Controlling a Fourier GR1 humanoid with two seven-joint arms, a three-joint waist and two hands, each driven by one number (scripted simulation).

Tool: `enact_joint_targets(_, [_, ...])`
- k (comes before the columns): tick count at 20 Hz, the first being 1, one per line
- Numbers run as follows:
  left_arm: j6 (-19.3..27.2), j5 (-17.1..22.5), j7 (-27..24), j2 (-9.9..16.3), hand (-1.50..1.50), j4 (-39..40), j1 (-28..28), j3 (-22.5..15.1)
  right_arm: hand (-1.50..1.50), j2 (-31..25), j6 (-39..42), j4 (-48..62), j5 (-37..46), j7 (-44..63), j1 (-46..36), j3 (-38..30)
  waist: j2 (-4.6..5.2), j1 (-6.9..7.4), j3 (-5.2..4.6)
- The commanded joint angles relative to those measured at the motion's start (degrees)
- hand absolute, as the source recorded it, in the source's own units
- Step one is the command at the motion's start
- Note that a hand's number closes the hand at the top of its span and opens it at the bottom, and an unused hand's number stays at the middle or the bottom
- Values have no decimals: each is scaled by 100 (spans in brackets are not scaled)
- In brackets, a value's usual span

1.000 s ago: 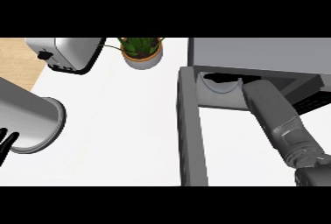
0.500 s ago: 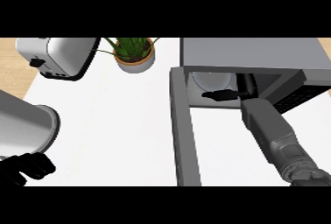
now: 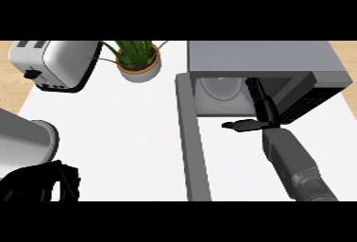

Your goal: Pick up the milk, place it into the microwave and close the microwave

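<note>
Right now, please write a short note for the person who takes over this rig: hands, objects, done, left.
Right hand: reaching into the open microwave, fingers straight; thumb outside.
Left hand: low at the view's left edge, fingers curled, holding nothing visible.
Milk: not visible; I cannot tell whether it is inside.
Microwave door: open, swung toward the robot.
Left: confirm milk inside, pull the right hand out, close the door.

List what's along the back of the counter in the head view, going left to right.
Toaster → potted plant → open microwave door → microwave, with the right hand reaching inside.
</note>
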Motion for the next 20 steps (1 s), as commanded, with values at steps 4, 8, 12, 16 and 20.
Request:
enact_joint_targets(4, [155, -233, 365, 114, 150, 47, -368, -503, -150, 228, 198, -1139, -33, 168, 1051, 398, -58, -147, -9])
enact_joint_targets(8, [568, -1127, -21, -13, 150, 352, -644, -1331, -150, 206, 302, -1697, -127, -64, 1937, 460, -43, -168, -7])
enact_joint_targets(12, [631, -1415, -193, -13, 150, 765, -939, -1518, -150, 143, 730, -2644, -257, 43, 2962, 627, -56, -253, -12])
enact_joint_targets(16, [984, -1996, -662, -14, 150, 1699, -1528, -2133, -150, 78, 933, -3674, -343, 430, 3560, 803, -41, -272, -17])
enact_joint_targets(20, [1344, -2428, -722, -14, 150, 2521, -1921, -2926, -150, -184, 1276, -4463, -556, 484, 4185, 760, -23, -266, -14])
